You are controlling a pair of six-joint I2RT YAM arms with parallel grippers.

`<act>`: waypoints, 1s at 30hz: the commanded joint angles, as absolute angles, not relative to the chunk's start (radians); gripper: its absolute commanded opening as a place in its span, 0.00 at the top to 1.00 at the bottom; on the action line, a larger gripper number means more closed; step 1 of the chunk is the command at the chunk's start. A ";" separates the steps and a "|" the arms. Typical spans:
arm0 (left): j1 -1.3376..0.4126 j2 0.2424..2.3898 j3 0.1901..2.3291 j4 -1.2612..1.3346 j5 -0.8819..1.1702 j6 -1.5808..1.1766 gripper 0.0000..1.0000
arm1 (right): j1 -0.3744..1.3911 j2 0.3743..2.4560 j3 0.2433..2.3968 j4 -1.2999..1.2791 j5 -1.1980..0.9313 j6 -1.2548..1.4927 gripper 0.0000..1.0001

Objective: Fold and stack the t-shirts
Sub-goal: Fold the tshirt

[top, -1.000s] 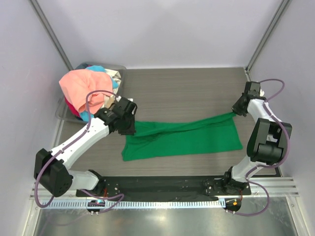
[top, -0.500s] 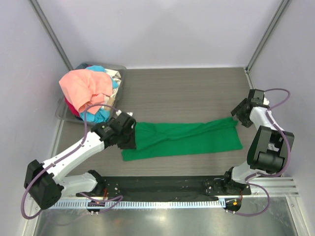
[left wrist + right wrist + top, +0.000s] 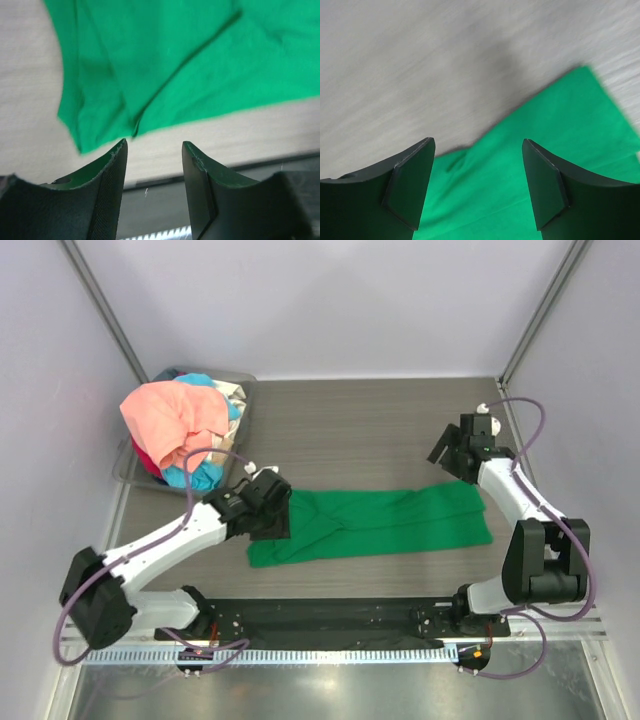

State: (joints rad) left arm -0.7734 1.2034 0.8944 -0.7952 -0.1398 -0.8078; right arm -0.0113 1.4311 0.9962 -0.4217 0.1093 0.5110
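A bright green t-shirt [image 3: 380, 523] lies folded into a long band across the middle of the table. My left gripper [image 3: 272, 516] hovers over its left end, open with nothing between the fingers; its wrist view shows the shirt's [image 3: 170, 65] left edge and bare table under the gripper [image 3: 154, 150]. My right gripper [image 3: 452, 454] hangs open just beyond the shirt's far right corner, and the green cloth [image 3: 540, 165] lies below the gripper [image 3: 477, 147], untouched. More t-shirts are heaped at the back left: salmon-pink [image 3: 170, 418] on top, with light blue [image 3: 197, 476], red [image 3: 146, 460] and cream [image 3: 232, 392] underneath.
The heap sits in a grey translucent bin [image 3: 243, 378] in the back left corner. A black base strip [image 3: 330, 618] runs along the near edge. Walls and corner posts enclose the grey wood-grain table [image 3: 360, 430].
Both grippers have opened and let go of the green shirt's ends, which now lie flat. The right gripper rose and swung left; the left sank slightly and shifted toward the near edge.
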 commanded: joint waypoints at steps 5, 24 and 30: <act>-0.675 1.513 0.972 -0.545 -0.164 -0.773 0.58 | 0.034 1.476 0.836 -0.364 0.058 0.538 0.25; -0.526 2.299 1.968 -0.748 -0.170 -0.620 0.63 | 0.549 0.804 0.328 -0.321 0.044 1.282 0.23; -0.526 2.681 2.778 -0.888 0.112 -0.503 0.54 | 1.012 1.030 0.735 -0.384 0.247 1.133 0.20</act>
State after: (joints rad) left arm -0.5205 2.6366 2.5168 -0.8055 -0.0551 -0.5823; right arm 0.8917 0.8906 0.4587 -0.3592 0.0948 1.1858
